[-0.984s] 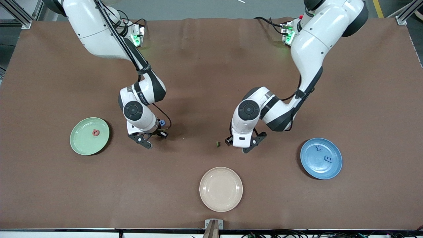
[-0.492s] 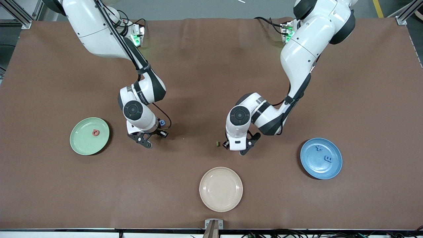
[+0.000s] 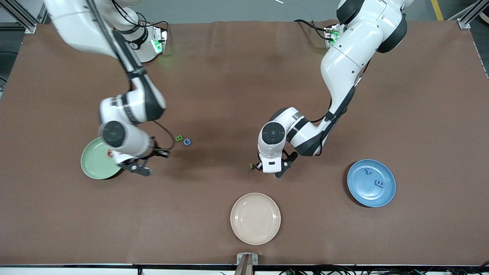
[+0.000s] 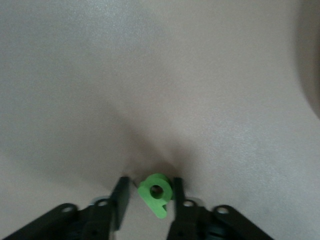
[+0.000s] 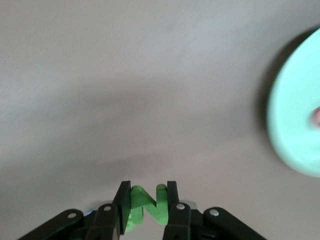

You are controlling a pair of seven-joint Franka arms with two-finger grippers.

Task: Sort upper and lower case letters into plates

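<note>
A green letter [image 5: 145, 206] sits pinched in the right tool [image 5: 145, 202] at the mint plate's [image 3: 91, 168] four o'clock edge.

Open brown tabletop [image 3: 237, 76] stretches between the two arms' bases. Toward the front edge, a cream-beige plate [image 3: 255, 218] sits mid-table; a mint green plate [image 3: 93, 166] and blue plate [image 3: 371, 183] flank it, with two loose letters [image 3: 182, 139] near centre.

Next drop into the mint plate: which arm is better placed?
Right. The right gripper is shut on a green zigzag letter beside the pale mint green plate. The left gripper sits mid-table with its fingers around a small green letter, apart from that plate.
</note>
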